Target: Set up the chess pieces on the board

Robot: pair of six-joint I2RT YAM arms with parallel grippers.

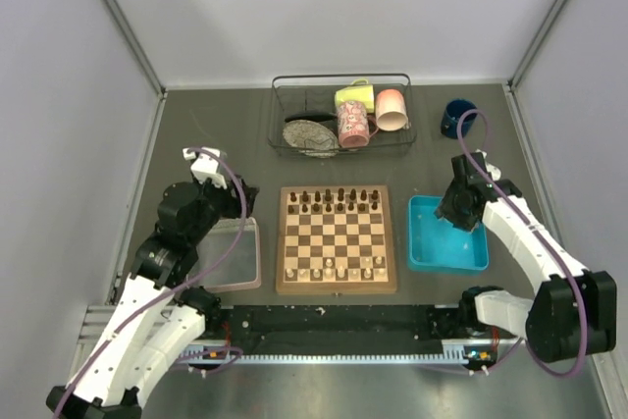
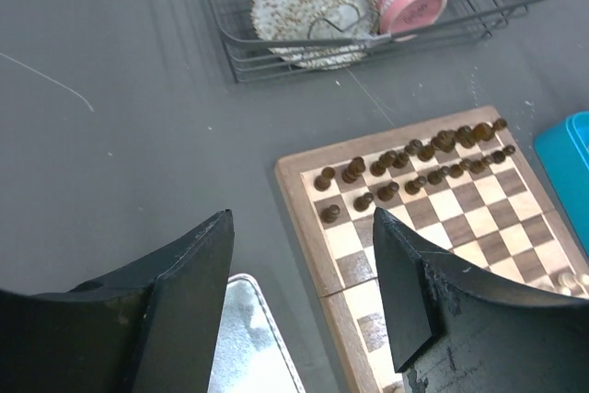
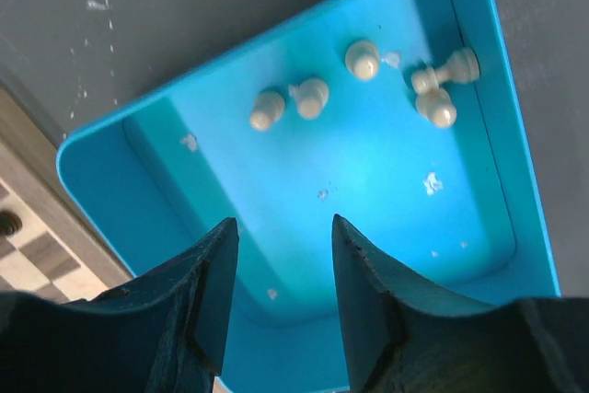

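While its two fingers stand apart with nothing between them, the right end effector (image 3: 281, 227) hangs over the blue tray (image 3: 368, 181), pointing down into it. Five pale pieces (image 3: 311, 97) lie loose on the tray floor toward one end (one of them plainly on its side). The tray sits on the dark worktop (image 1: 216, 134) just beside the right edge of the board (image 1: 337, 287).

The left end effector (image 2: 302, 227) is likewise spread wide and empty. It hovers off the board's far left corner, with a corner of the clear tray (image 2: 244, 338) below it. That tray lies just beside the board's left edge.

On the board itself, the dark pieces (image 1: 337, 198) stand in the two far rows. More pale pieces stand along the near side (too small in the overhead view to count).

Beyond the board, near the back wall, a wire rack (image 1: 341, 78) holds mugs and a speckled plate. A dark blue mug (image 1: 457, 118) stands apart to its right.
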